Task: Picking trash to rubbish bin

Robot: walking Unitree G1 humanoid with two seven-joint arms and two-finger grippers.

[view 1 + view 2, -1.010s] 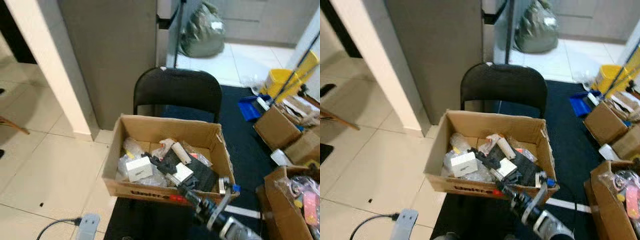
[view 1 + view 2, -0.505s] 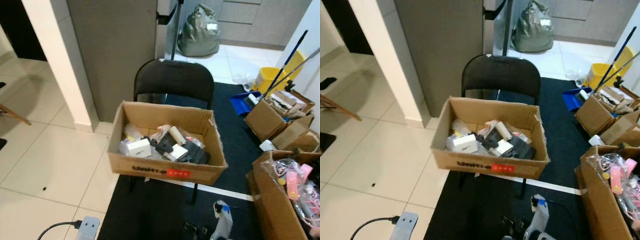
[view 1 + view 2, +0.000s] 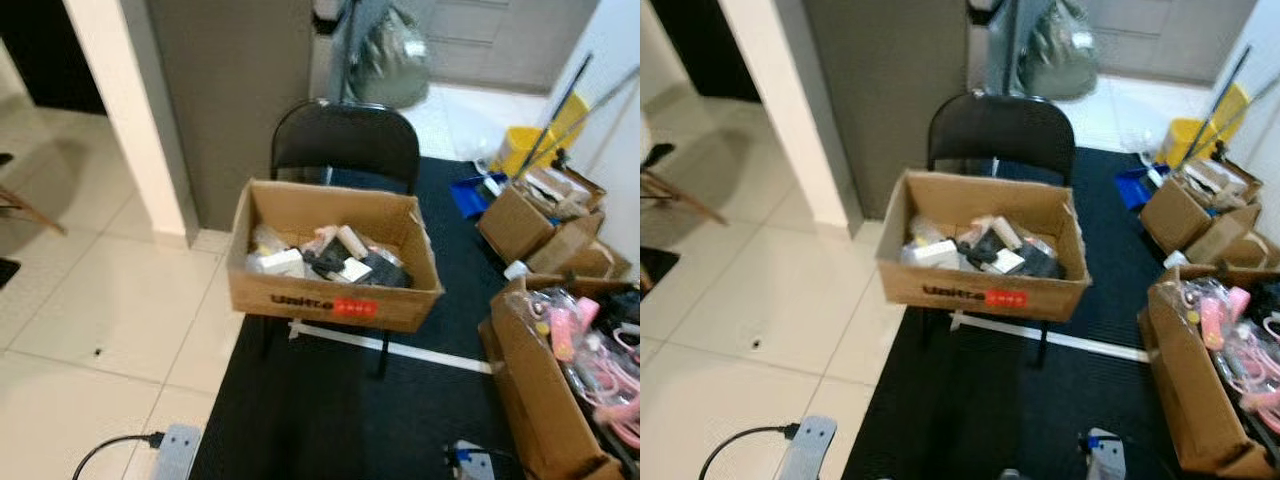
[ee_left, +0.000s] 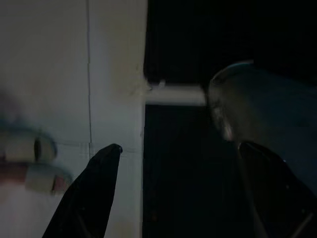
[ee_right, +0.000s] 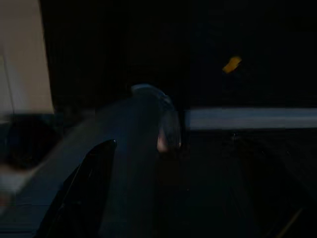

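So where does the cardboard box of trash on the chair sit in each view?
Left eye view: cardboard box at centre, on the black chair.
Right eye view: centre, slightly right of the middle.
Left wrist view: cannot make it out.
Right wrist view: too dark to tell.
Shared landmark: the white stripe on the dark floor.
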